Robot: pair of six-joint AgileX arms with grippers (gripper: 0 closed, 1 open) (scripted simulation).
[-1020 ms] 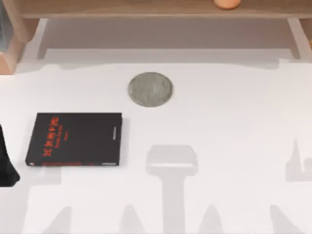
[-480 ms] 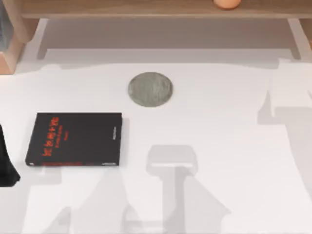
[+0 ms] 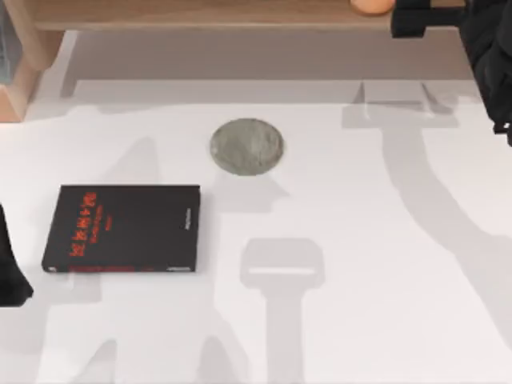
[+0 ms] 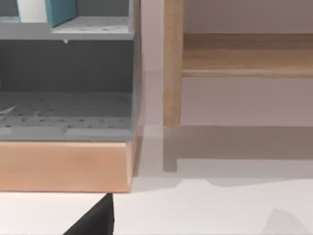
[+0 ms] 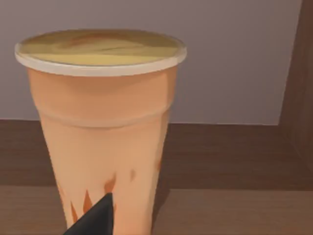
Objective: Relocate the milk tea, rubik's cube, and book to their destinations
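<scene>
Orange milk tea (image 5: 100,127) one, black book (image 3: 122,229) one, grey coaster (image 3: 246,146) one

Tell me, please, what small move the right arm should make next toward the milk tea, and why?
Probably ease the right gripper a little further toward the milk tea before closing. In the top view it sits at the far right beside the cup on the wooden shelf, and in the right wrist view the cup stands upright, close ahead and apparently ungrasped. The left arm stays parked at the table's left edge.
</scene>
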